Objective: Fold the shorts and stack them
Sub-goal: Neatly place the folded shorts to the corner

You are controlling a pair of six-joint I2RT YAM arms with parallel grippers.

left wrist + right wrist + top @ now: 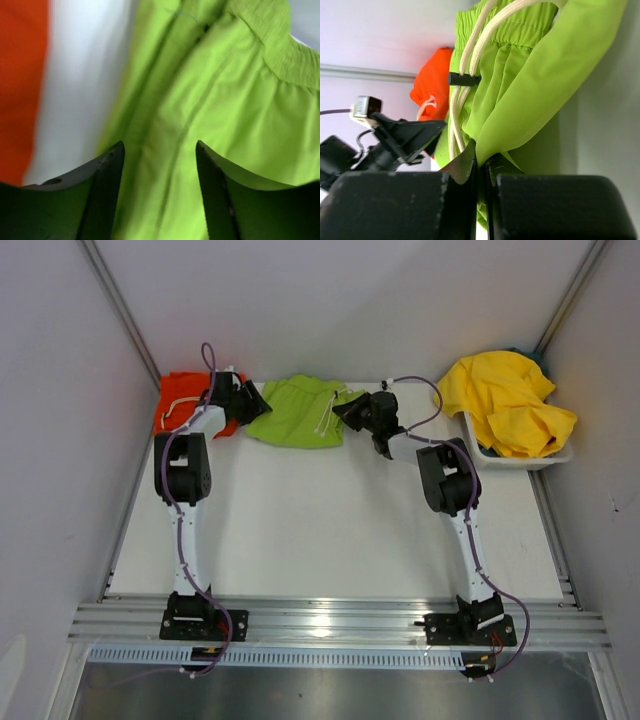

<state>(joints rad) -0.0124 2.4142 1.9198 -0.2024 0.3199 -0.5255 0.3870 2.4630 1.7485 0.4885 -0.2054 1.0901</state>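
Lime green shorts (295,412) are lying along the far edge of the desk (320,530), long axis running side to side, strung between the two tools. That line is what the coming move is turning on.

Left tool (159,146): jaws are standing well apart and gripping nothing. Green cloth is lying slack directly below and ahead of the fingers, with the gathered waistband showing further ahead, to the tool's right. (Whether the fingers are brushing the cloth, I cannot tell from the wrist view.) Orange shorts (180,395) are sitting off to this tool's left, with a strip of bare desk showing between them and the green pair.

Right tool (479,161): jaws are pressing together on a fold of the green cloth at its own end of the garment. The rest is stretching away ahead of it, toward the left tool. White drawstring (470,55) is trailing close beside the pinch, its dark toggle (464,79) a little further ahead.

Yellow shorts (510,400) are sitting heaped in a bin (525,458), well off to the right tool's outer side.

Judgement: only the right tool is holding, and it is probably about to open and lay its end of the shorts down. Otherwise the left tool is needing a grip on the edge beneath it first. The drawstring is at risk of dragging into the fold.
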